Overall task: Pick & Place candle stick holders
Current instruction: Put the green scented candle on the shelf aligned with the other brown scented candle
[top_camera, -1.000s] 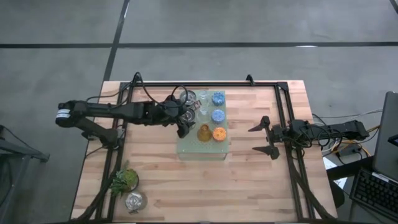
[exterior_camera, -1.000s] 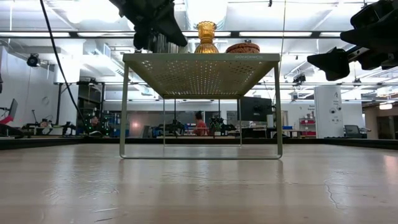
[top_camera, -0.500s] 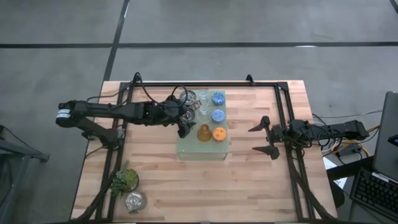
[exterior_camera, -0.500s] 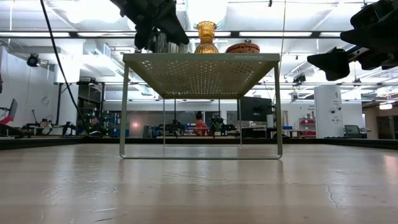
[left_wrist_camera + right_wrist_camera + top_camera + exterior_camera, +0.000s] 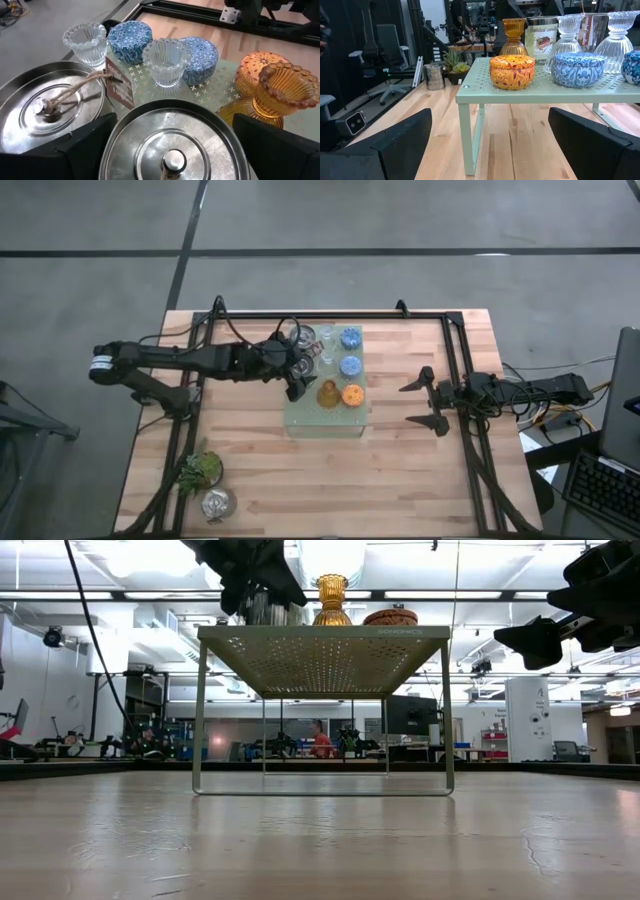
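High view: my left gripper (image 5: 297, 380) hangs over the left edge of the pale green perforated board (image 5: 325, 420) at the table's (image 5: 400, 480) middle, fingers spread wide, pinching nothing. On the board stand two blue holders (image 5: 350, 338), an orange holder (image 5: 352, 395) and an amber holder (image 5: 328, 392); the silver and clear ones lie partly under my arm. One more silver holder (image 5: 216, 503) sits near the table's front left corner, just beside a green plant sprig (image 5: 201, 470). My right gripper (image 5: 424, 402) waits well to the right of the board, jaws also spread, empty. Low view: the board proves to be a raised shelf (image 5: 322, 634) on thin legs — my left gripper (image 5: 255, 575) is above its left end, over a silver holder (image 5: 262, 608), with the amber holder (image 5: 332, 598) and orange holder (image 5: 390, 617) further along. Left wrist view: my two dark fingers (image 5: 85, 145) stand apart on either side of a silver holder's lid (image 5: 172, 147), not touching it that I can tell; a second silver holder (image 5: 50, 107) with a string tag lies beside it, and beyond are two clear glass holders (image 5: 166, 60), both blue ones, the orange and the amber. Right wrist view: my fingers (image 5: 400, 137) are spread wide and empty, facing the shelf edge-on, orange holder (image 5: 512, 72) nearest.
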